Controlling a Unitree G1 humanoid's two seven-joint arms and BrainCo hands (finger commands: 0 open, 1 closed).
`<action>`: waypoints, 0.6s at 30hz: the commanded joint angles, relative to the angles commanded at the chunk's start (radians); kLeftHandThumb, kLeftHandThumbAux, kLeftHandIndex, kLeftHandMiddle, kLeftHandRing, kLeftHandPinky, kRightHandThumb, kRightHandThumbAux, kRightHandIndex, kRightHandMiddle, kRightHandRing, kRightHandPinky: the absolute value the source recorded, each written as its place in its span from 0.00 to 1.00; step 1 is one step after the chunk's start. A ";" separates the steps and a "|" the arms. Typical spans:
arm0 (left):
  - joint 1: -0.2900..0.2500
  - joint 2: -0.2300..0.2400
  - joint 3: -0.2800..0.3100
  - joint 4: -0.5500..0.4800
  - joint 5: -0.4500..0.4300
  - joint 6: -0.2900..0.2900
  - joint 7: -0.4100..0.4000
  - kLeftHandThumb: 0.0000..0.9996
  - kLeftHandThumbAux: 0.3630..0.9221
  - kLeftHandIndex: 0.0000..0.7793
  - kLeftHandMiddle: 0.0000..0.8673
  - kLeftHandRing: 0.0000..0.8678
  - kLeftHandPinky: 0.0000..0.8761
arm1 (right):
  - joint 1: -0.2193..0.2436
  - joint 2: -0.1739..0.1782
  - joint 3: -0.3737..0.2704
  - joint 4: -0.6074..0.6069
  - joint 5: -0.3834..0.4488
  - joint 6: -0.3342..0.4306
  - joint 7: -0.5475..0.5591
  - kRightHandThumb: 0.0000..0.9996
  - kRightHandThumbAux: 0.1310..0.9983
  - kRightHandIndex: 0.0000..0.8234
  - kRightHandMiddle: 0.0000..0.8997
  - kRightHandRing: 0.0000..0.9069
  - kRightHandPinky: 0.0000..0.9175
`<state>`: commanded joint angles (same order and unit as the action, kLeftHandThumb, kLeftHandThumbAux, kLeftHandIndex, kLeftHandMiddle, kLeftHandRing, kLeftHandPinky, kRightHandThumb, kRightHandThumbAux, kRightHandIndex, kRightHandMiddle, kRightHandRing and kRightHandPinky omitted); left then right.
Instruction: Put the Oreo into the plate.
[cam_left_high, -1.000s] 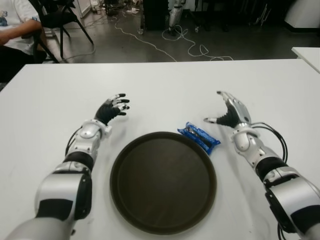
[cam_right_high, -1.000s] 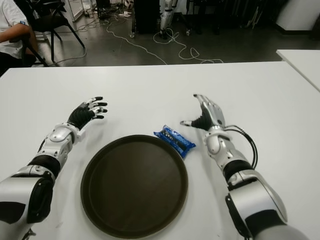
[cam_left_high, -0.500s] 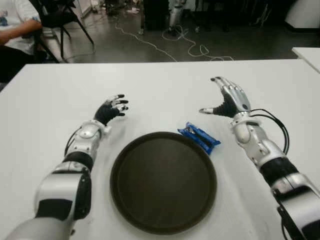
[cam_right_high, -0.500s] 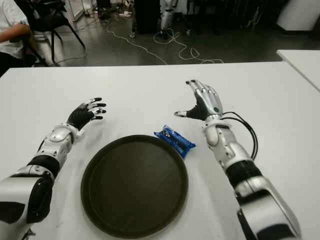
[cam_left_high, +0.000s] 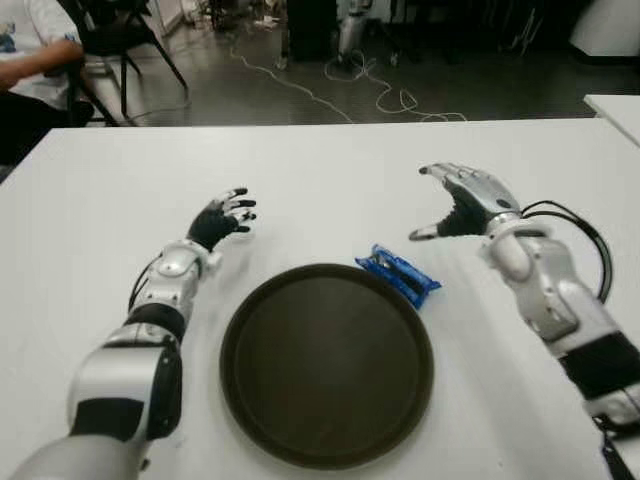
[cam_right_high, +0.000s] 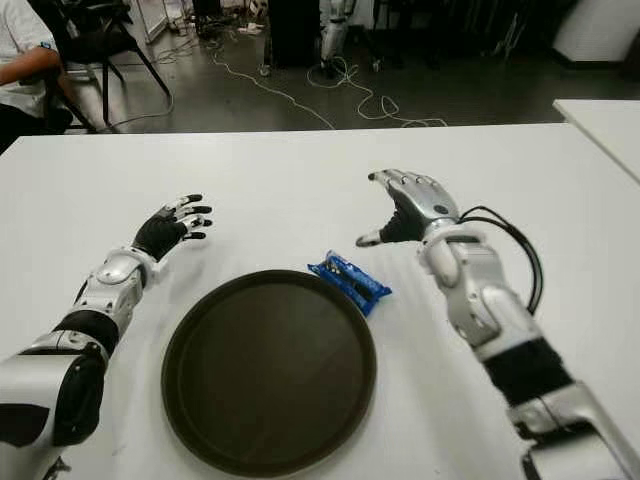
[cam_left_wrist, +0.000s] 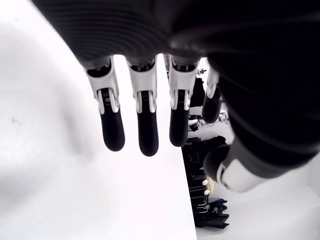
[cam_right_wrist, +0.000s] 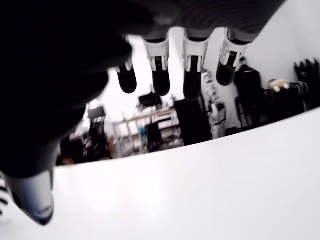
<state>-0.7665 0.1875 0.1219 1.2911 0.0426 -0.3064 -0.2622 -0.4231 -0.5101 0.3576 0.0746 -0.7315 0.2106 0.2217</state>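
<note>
A blue Oreo packet (cam_left_high: 398, 274) lies on the white table (cam_left_high: 320, 170), touching the upper right rim of a round dark brown plate (cam_left_high: 326, 362). My right hand (cam_left_high: 455, 200) hovers above and to the right of the packet, fingers spread and palm turned toward it, holding nothing. The right wrist view shows its fingers (cam_right_wrist: 160, 75) and thumb, the bare table and the room beyond. My left hand (cam_left_high: 225, 214) shows beside the plate's upper left, fingers spread and holding nothing, as its wrist view confirms.
A second white table corner (cam_left_high: 615, 105) shows at the far right. Beyond the table's far edge lie cables (cam_left_high: 380, 95) on a dark floor, a black chair (cam_left_high: 120, 40), and a seated person (cam_left_high: 25, 55) at the far left.
My right arm has lifted and rolled so the palm faces down and left, with the hand shifted slightly right. The left hand, packet and plate have not moved.
</note>
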 joint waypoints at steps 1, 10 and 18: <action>0.000 0.000 0.000 0.000 0.000 0.000 0.000 0.00 0.58 0.17 0.24 0.27 0.29 | 0.001 -0.003 0.001 -0.004 -0.003 -0.001 0.007 0.00 0.60 0.17 0.19 0.16 0.08; -0.005 -0.001 0.011 0.000 -0.012 0.017 -0.005 0.00 0.55 0.18 0.25 0.28 0.30 | 0.036 -0.041 -0.005 -0.110 -0.033 0.014 0.109 0.00 0.59 0.19 0.21 0.18 0.08; -0.008 0.000 0.011 -0.003 -0.012 0.028 -0.005 0.00 0.52 0.18 0.25 0.27 0.30 | 0.070 -0.068 -0.012 -0.238 -0.049 0.044 0.224 0.00 0.59 0.18 0.22 0.19 0.10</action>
<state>-0.7745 0.1878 0.1327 1.2883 0.0304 -0.2784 -0.2674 -0.3531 -0.5782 0.3458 -0.1634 -0.7810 0.2541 0.4456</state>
